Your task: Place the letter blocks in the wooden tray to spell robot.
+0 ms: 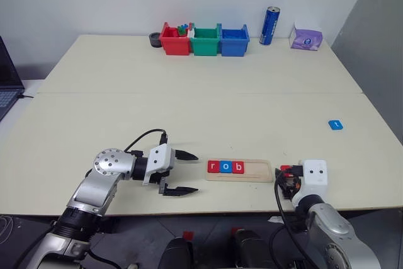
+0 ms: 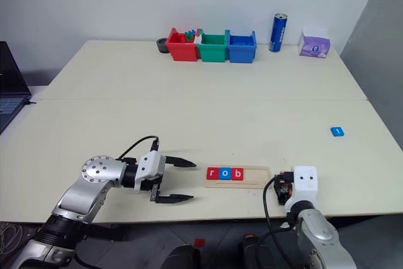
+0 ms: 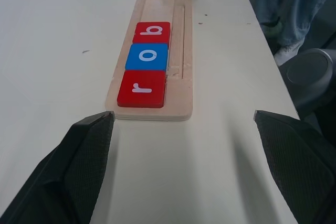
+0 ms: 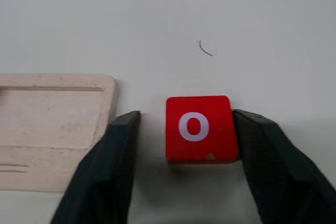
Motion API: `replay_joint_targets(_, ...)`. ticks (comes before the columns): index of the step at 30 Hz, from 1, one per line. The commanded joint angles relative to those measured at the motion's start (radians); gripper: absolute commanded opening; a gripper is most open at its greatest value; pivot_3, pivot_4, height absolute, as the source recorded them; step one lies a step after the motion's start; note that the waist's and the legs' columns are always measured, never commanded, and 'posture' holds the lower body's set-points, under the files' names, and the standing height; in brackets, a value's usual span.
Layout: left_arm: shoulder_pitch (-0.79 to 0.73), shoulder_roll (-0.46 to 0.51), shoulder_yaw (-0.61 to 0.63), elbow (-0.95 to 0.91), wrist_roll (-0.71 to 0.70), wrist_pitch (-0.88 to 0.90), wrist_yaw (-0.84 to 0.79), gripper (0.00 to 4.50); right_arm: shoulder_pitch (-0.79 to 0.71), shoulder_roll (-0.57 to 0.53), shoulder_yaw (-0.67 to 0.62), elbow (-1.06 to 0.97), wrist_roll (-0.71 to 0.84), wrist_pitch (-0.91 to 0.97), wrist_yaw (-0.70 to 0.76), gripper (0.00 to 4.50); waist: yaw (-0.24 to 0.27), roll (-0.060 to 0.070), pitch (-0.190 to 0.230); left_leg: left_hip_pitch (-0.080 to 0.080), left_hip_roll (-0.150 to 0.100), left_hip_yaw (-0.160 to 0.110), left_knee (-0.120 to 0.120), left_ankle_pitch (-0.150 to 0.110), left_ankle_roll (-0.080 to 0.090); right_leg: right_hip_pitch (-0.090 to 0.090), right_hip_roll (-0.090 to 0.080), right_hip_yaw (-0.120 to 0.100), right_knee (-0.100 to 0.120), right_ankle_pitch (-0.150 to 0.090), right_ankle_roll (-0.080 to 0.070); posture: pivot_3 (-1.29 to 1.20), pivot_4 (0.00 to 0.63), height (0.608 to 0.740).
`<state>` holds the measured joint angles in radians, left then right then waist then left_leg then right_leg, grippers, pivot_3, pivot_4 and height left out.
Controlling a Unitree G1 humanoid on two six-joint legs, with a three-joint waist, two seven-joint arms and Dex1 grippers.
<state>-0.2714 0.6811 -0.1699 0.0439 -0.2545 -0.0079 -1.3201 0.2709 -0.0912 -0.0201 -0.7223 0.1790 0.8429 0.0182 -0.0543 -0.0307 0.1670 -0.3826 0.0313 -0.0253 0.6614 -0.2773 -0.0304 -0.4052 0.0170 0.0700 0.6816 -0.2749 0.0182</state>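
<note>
Now the wooden tray (image 1: 240, 170) sits near the table's (image 1: 189, 111) front edge, holding red r (image 3: 142, 88), blue o (image 3: 147, 56), red b (image 3: 152, 32). Just beside its right end, a red o tile (image 4: 200, 128) lies between the right gripper's (image 4: 185, 129) parted fingers. Left gripper (image 1: 182, 172) gapes wide; blue tile (image 1: 335, 125) well apart.

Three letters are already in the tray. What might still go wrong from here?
The red o tile lies on the table just past the wooden tray end, between the right gripper fingers, with a gap on one side; a poor grip might tilt it. Sliding it in could nudge the b tile. The blue t tile sits far off.
</note>
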Motion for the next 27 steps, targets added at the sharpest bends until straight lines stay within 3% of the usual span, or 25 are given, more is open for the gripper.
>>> replay_joint_targets(1, 0.003, 0.004, 0.003, -0.026, 0.000, -0.013, 0.004, 4.50, -0.007, 0.000, -0.038, -0.036, 0.022, 0.027, 0.006, 4.29, 0.000, 0.000, 0.000, 0.000, 0.000, 0.000, 0.000, 0.000, 0.000, 0.000, 0.000, 0.000, 0.000, 0.000, 0.000, 0.00, 0.150, 0.740)
replay_joint_targets(2, 0.004, 0.004, 0.004, -0.027, 0.000, -0.013, 0.005, 4.50, -0.014, -0.008, -0.044, -0.052, 0.032, 0.028, 0.018, 4.48, 0.001, 0.000, 0.000, 0.000, 0.000, 0.000, 0.000, 0.000, 0.000, 0.000, 0.000, 0.000, 0.000, 0.000, 0.000, 0.00, 0.150, 0.740)
replay_joint_targets(10, 0.004, 0.005, 0.011, -0.023, 0.000, -0.017, 0.011, 4.50, -0.104, -0.364, -0.166, -0.024, 0.151, 0.011, 0.345, 4.48, 0.003, 0.002, 0.002, -0.001, -0.004, 0.001, 0.000, 0.000, 0.000, -0.001, 0.000, 0.000, -0.002, 0.000, 0.004, 0.00, 0.150, 0.740)
replay_joint_targets(14, 0.001, 0.002, 0.009, -0.013, 0.002, -0.024, 0.010, 4.50, -0.163, -0.599, -0.150, 0.030, 0.226, -0.065, 0.636, 4.48, 0.002, 0.004, 0.004, -0.001, -0.003, 0.002, 0.000, 0.000, 0.000, -0.001, 0.001, -0.001, -0.001, 0.000, 0.004, 0.00, 0.150, 0.740)
replay_joint_targets(17, -0.004, -0.001, 0.006, -0.004, 0.004, -0.030, 0.008, 4.50, -0.186, -0.719, -0.100, 0.096, 0.202, -0.150, 0.758, 4.48, 0.004, 0.002, 0.005, -0.001, -0.004, 0.001, 0.000, 0.000, 0.000, 0.000, 0.002, -0.001, -0.001, 0.000, 0.004, 0.00, 0.150, 0.740)
replay_joint_targets(27, -0.016, -0.017, -0.001, 0.009, 0.011, -0.037, 0.011, 4.50, -0.316, -0.868, 0.038, 0.419, 0.081, -0.398, 0.974, 4.48, 0.008, 0.001, 0.006, -0.002, -0.003, 0.002, 0.001, 0.000, 0.000, 0.000, 0.001, -0.002, -0.002, 0.000, 0.004, 0.00, 0.150, 0.740)
